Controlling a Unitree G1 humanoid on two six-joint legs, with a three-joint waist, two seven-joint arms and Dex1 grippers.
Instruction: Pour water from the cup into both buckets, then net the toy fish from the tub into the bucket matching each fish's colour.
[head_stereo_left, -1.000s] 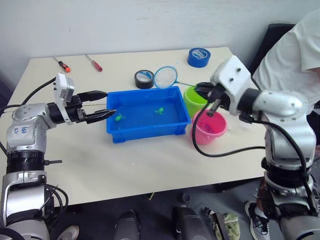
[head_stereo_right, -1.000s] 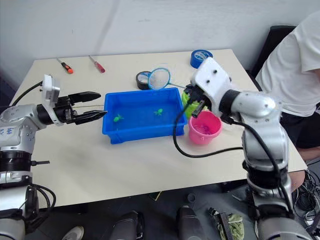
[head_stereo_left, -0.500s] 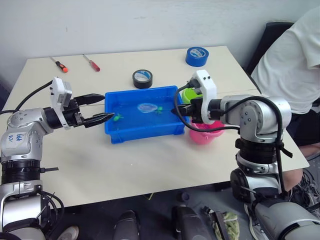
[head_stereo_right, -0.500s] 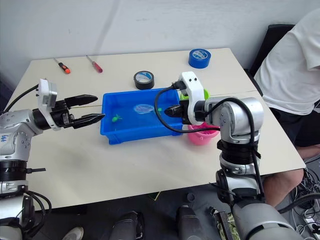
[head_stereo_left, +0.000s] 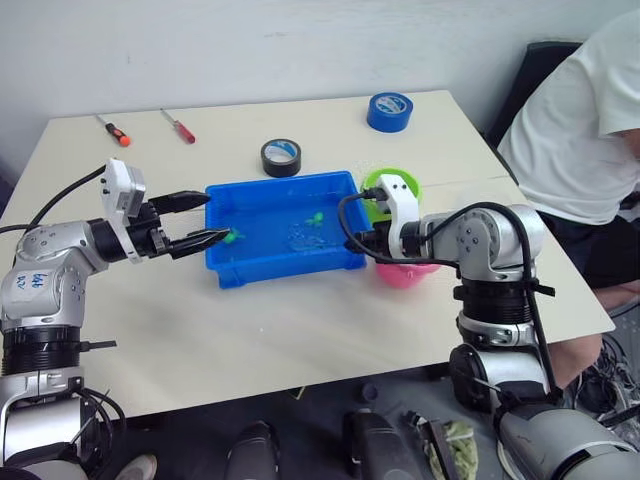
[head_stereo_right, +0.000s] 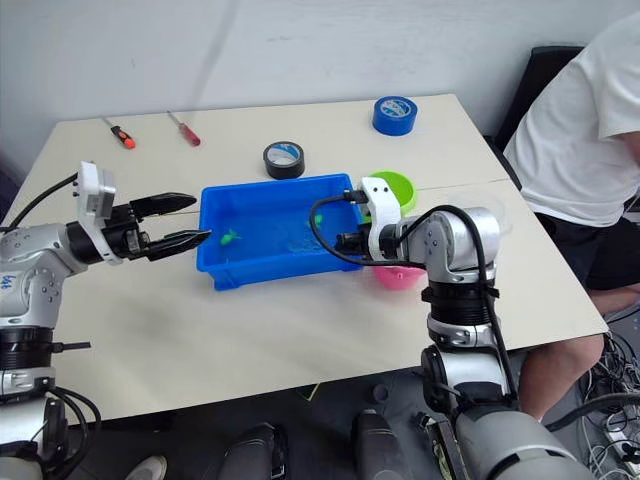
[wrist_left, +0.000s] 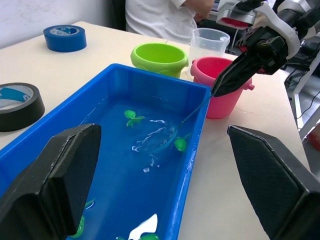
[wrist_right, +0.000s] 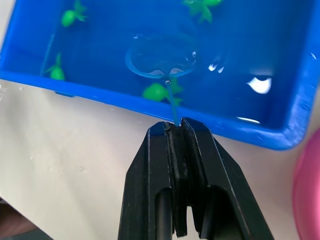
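From the head views, the blue tub (head_stereo_left: 283, 226) sat mid-tabletop (head_stereo_left: 300, 320), the left gripper (head_stereo_left: 208, 220) spread wide at its left end, holding nothing. The right gripper (head_stereo_right: 342, 240) reached over the tub's right rim.

The left wrist view showed the net (wrist_left: 159, 141) dipped in the water, a green fish (wrist_left: 180, 144) just beside its hoop — green bucket (wrist_left: 160, 56), pink bucket (wrist_left: 223, 85) and clear cup (wrist_left: 210, 41) beyond the tub.

In the right wrist view, the right gripper's fingers (wrist_right: 162, 150) were clamped on the net's handle.
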